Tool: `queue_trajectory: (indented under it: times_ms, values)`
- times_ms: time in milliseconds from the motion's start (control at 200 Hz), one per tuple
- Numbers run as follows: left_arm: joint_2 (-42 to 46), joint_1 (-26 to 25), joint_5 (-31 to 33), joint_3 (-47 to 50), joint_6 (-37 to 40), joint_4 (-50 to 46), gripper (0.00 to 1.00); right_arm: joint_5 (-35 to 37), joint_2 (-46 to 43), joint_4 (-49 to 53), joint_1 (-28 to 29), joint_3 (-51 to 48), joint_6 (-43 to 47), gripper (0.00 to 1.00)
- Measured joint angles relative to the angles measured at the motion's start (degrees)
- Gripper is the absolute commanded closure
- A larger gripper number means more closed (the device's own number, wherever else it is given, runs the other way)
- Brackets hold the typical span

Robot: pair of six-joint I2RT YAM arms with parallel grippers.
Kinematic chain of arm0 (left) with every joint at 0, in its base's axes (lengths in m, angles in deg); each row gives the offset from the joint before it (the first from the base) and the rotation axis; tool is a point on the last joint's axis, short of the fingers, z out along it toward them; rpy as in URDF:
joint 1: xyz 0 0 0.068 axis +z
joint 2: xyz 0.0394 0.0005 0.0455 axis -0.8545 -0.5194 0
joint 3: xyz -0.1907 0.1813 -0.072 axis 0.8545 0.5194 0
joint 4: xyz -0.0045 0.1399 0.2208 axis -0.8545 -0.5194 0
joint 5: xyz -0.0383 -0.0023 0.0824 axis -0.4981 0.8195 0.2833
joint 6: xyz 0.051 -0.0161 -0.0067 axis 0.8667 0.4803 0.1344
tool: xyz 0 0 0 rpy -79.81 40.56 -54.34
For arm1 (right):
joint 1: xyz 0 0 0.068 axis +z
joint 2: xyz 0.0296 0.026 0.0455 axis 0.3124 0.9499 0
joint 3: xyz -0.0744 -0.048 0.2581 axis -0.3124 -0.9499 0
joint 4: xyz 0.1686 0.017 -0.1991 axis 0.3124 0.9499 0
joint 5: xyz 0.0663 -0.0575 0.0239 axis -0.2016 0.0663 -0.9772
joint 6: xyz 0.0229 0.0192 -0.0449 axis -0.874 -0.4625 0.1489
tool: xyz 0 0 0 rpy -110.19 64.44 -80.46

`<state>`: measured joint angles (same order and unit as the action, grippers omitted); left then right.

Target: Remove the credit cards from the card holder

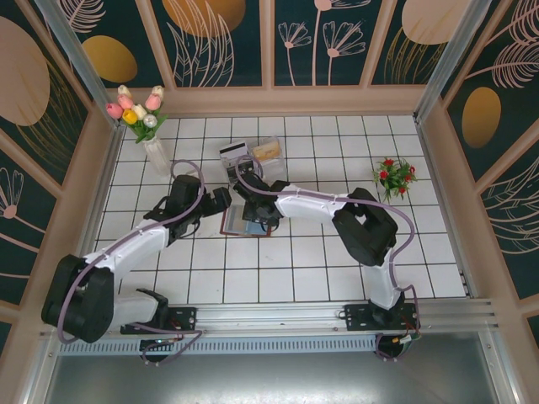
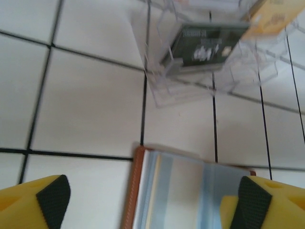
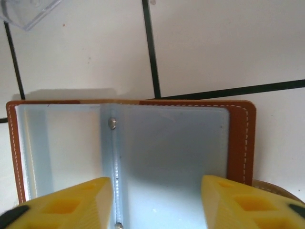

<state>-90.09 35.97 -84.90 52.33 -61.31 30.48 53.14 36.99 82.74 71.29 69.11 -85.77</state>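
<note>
The card holder [image 1: 240, 221] lies open on the white tiles, blue-grey sleeves up inside a brown rim [image 3: 240, 143]. My right gripper [image 3: 157, 205] hovers low over its right-hand page [image 3: 171, 148], yellow fingers [image 3: 248, 205] apart on either side of it. My left gripper [image 2: 152, 205] is open at the holder's [image 2: 190, 191] left edge, black pads [image 2: 52, 200] wide apart. A dark credit card [image 2: 205, 47] and a yellow one [image 2: 271, 19] lie in the clear tray [image 1: 253, 152] just behind. I cannot tell whether the sleeves hold cards.
A vase of tulips [image 1: 147, 126] stands at the back left and a small pot of red flowers [image 1: 393, 175] at the right. Wooden walls ring the tiled floor. The two arms meet over the holder.
</note>
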Motion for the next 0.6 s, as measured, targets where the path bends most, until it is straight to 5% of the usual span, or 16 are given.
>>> queue_trajectory:
  times_ms: [235, 601]
  values:
    - [-7.67, 0.00, -9.75, -1.73, 0.37, -0.76, 0.51, -0.33, 0.00, -1.18, -0.57, -2.62, -0.17, 0.55]
    - [-9.90, 0.00, -13.73, -4.35, 0.44, -1.66, 0.66, -0.74, -0.24, -3.93, -0.98, -3.98, -0.15, 0.57]
